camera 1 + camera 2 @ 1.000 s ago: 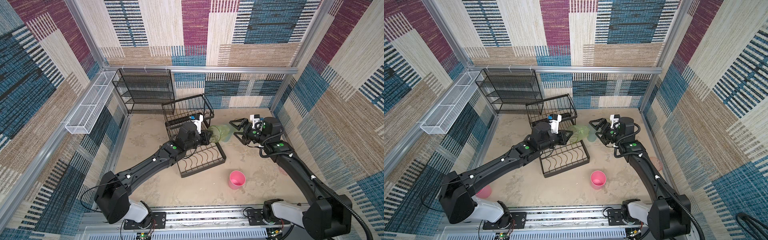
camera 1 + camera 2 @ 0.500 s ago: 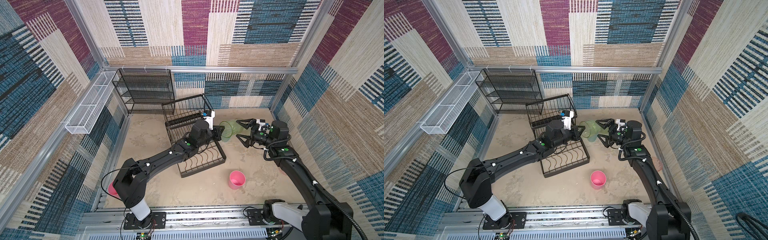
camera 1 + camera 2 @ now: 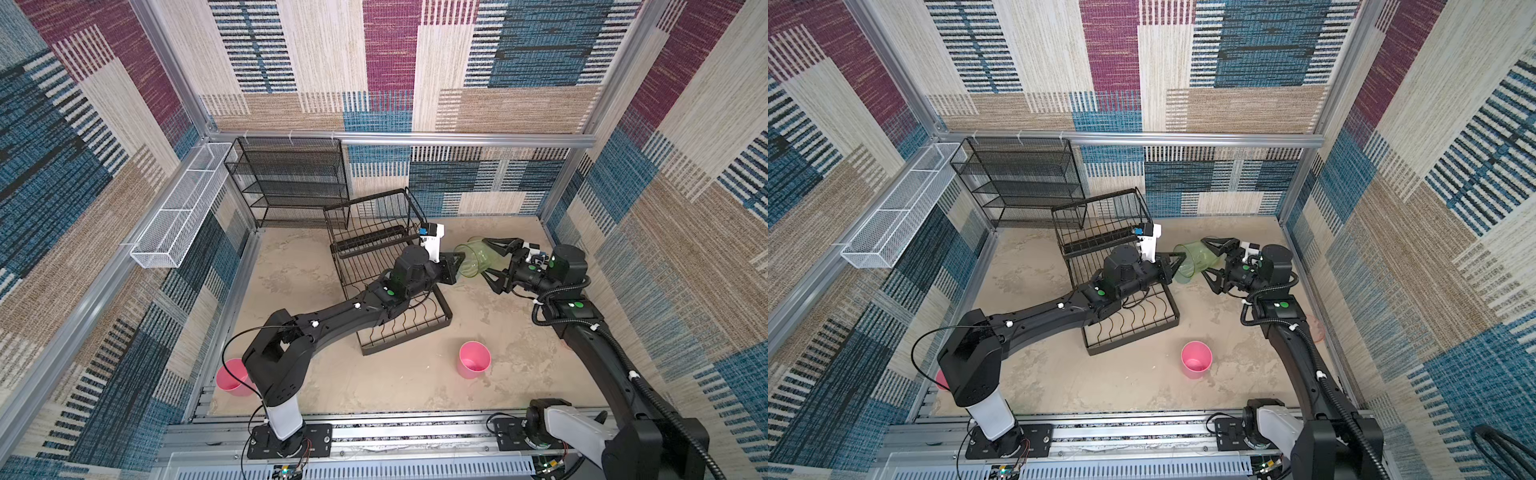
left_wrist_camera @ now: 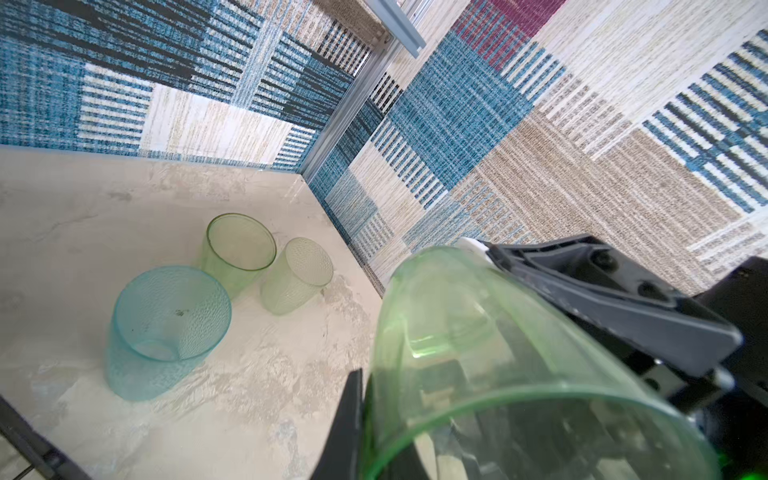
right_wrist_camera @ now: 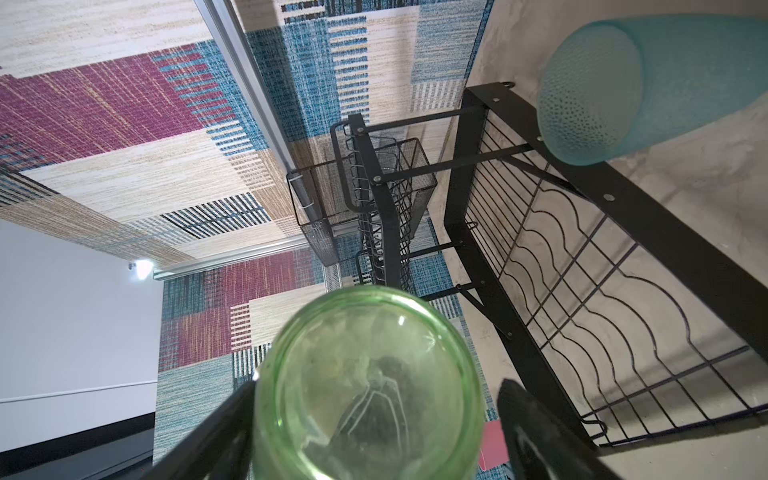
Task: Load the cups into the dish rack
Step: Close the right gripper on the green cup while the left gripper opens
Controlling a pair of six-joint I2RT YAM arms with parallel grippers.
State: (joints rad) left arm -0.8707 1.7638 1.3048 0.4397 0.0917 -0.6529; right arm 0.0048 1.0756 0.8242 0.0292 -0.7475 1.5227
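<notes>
A translucent green cup point(image 3: 473, 259) point(image 3: 1196, 259) hangs on its side above the floor, right of the dish rack point(image 3: 374, 249) point(image 3: 1100, 232). My left gripper point(image 3: 455, 264) point(image 4: 370, 399) is shut on the cup's rim wall. My right gripper point(image 3: 484, 257) point(image 5: 376, 390) stands open around the cup's point(image 5: 370, 395) base; one finger touches it and the other stands off. In the left wrist view a teal cup point(image 4: 166, 328) and two green cups point(image 4: 239, 249) point(image 4: 297, 274) stand on the floor near the corner. Two pink cups point(image 3: 473, 359) point(image 3: 230, 376) stand near the front.
A black mesh shelf unit point(image 3: 291, 183) stands at the back left, and a white mesh trough point(image 3: 183, 208) hangs on the left wall. A reddish translucent thing point(image 3: 1314, 328) lies by the right wall. The left arm stretches over the rack's lower tier point(image 5: 582, 257).
My left arm has carried the green cup to the right, and its base now lies between the right gripper's jaws. Those jaws have narrowed a little.
</notes>
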